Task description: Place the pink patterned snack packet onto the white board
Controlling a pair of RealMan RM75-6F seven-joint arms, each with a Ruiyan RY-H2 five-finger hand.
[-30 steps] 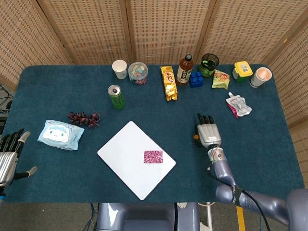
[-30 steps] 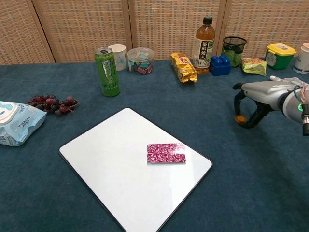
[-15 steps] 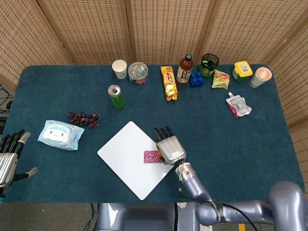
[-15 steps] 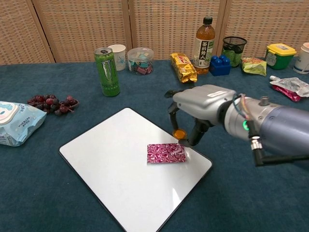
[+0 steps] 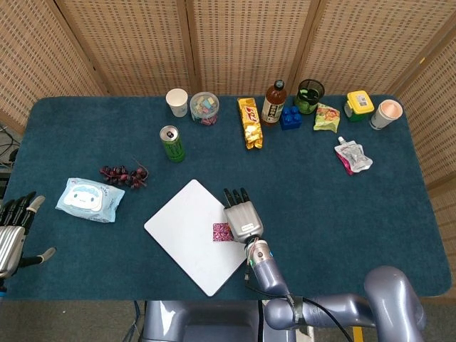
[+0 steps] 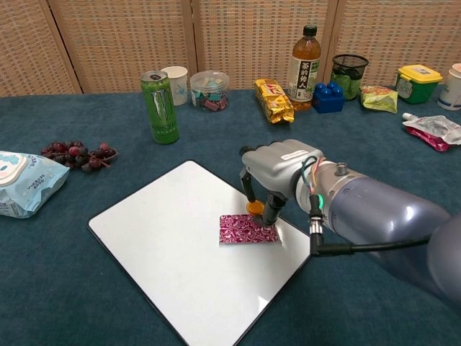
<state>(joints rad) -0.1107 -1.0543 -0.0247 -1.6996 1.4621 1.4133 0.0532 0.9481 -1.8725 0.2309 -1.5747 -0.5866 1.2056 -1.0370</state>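
The pink patterned snack packet (image 5: 221,231) (image 6: 243,229) lies flat on the white board (image 5: 185,221) (image 6: 166,245), near the board's right corner. My right hand (image 5: 242,217) (image 6: 281,166) hovers over the packet's right end, palm down. Its thumb and one fingertip (image 6: 272,214) hold a small orange disc just over the packet's upper right edge. The other fingers point away from me, spread. The packet is not lifted. My left hand (image 5: 13,228) rests off the table's left edge with fingers apart and nothing in it; only the head view shows it.
A green can (image 5: 172,142) (image 6: 160,97), grapes (image 5: 122,174) (image 6: 78,155) and a blue wipes pack (image 5: 89,199) (image 6: 18,180) lie left of the board. Along the back stand cups, a jar, a gold packet (image 5: 249,122), a bottle (image 6: 305,58) and blocks.
My right hand swept left from the table's right side, across the board's edge, and came over the packet's right end. The packet and my left hand stayed put.
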